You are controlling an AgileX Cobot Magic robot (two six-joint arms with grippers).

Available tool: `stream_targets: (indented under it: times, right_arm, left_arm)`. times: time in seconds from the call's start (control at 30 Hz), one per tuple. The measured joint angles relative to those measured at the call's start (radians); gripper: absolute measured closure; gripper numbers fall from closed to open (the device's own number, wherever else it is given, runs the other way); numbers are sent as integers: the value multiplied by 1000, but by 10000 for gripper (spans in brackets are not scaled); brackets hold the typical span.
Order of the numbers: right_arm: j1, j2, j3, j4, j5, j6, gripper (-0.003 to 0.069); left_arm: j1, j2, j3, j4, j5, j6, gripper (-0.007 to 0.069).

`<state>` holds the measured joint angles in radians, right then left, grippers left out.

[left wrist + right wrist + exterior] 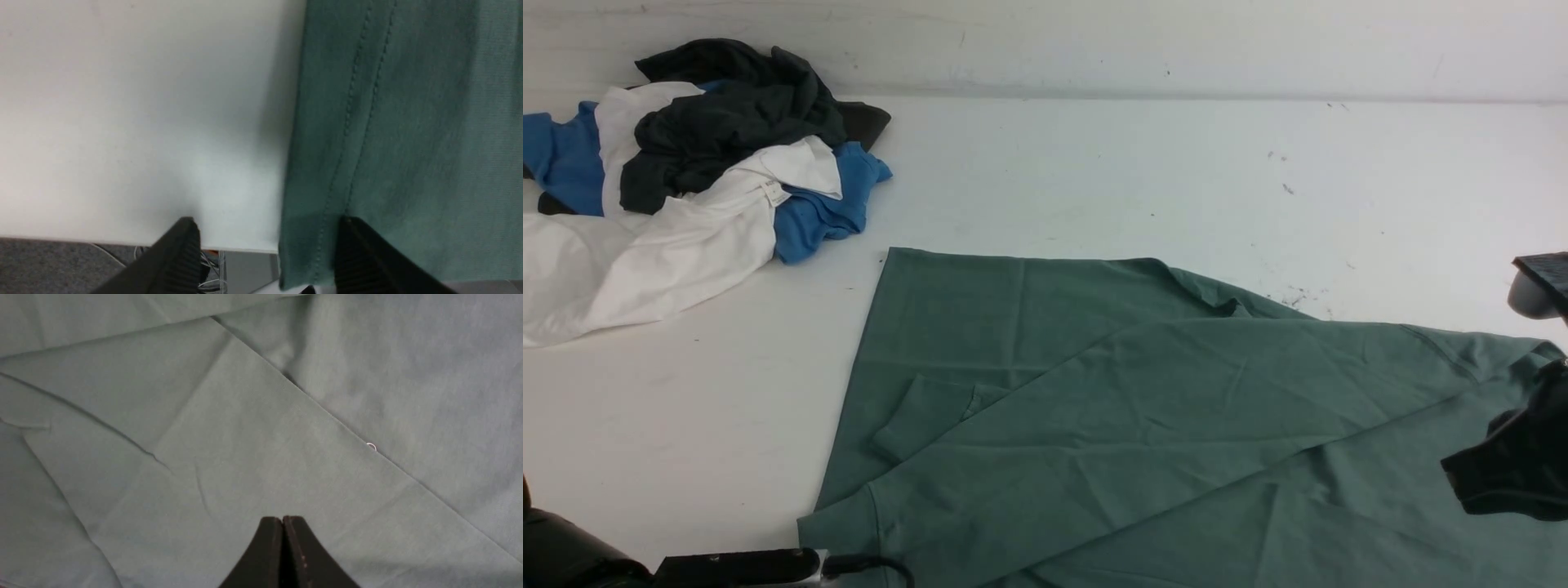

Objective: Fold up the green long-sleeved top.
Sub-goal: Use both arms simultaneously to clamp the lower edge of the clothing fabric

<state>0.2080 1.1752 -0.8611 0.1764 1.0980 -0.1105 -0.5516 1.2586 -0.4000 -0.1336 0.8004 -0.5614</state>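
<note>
The green long-sleeved top (1143, 392) lies spread flat on the white table, one sleeve folded across its body, with the cuff (915, 425) near the left side. In the left wrist view my left gripper (267, 220) is open at the table's front edge. The top's stitched hem (327, 204) runs between its fingers (367, 261) without being clamped. My right gripper (282, 518) is shut with nothing in it and hovers over smooth green cloth (245, 437). In the front view the right gripper (1462, 482) is a dark shape above the top's right part.
A pile of blue, white and black garments (703, 163) sits at the back left of the table (1176, 180). Part of my left arm (735, 566) shows at the bottom edge. Beyond the table's front edge (122, 241) are grey floor and cables.
</note>
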Motion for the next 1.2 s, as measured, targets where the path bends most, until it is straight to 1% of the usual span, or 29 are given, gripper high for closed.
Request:
stream_targets:
  times: [0.1,0.2,0.23,0.3,0.33,0.37,0.4,0.43,0.47,0.53,0.6,0.67,0.8,0.83,0.87,0.9,0.93,1.0,1.03,1.1,1.2]
  right_arm:
    - [0,0,0,0,0,0,668]
    - [0,0,0,0,0,0,668]
    - [0,0,0,0,0,0,668]
    - [0,0,0,0,0,0,668]
    - [0,0,0,0,0,0,668]
    - [0,0,0,0,0,0,668]
    - [0,0,0,0,1,0,668]
    - [0,0,0,0,2,0,668]
    - [0,0,0,0,5,0,668]
    - [0,0,0,0,11,-6,668]
    - [0,0,0,0,16,-13,668]
    - [0,0,0,1,35,-33,668]
    - [0,0,0,22,79,-76,668]
    - [3,0,0,44,108,-108,668]
    - [3,0,0,44,111,-112,668]
    - [24,0,0,58,123,-143,668]
    - [28,0,0,58,124,-148,668]
    - [110,0,5,61,125,-166,668]
    - [126,0,6,61,125,-167,668]
    - [232,0,45,59,124,-168,668]
    - [348,0,122,54,124,-129,659]
  left_arm:
    - [0,0,0,-2,-13,1,209]
    - [0,0,0,-17,-19,13,254]
    - [0,0,0,-20,-19,19,305]
    - [0,0,0,-21,-20,21,345]
    - [0,0,0,-23,-21,25,421]
    - [0,0,0,-25,-21,25,460]
    - [0,0,0,-28,-21,29,519]
    - [0,0,0,-30,-22,31,538]
    - [0,0,0,-34,-22,46,587]
    - [0,0,0,-36,-23,65,615]
    - [0,0,0,-37,-22,82,621]
    - [0,0,-22,-24,13,98,626]
    - [0,-1,-110,26,126,98,626]
    - [0,-1,-170,52,184,98,626]
    - [0,-1,-176,55,198,98,626]
    - [0,-1,-227,75,253,98,626]
    - [0,-1,-239,78,259,98,626]
    - [0,-1,-301,120,332,96,626]
    - [0,-1,-304,123,332,96,626]
    - [0,-1,-334,156,373,86,626]
    - [0,-1,-339,168,380,81,626]
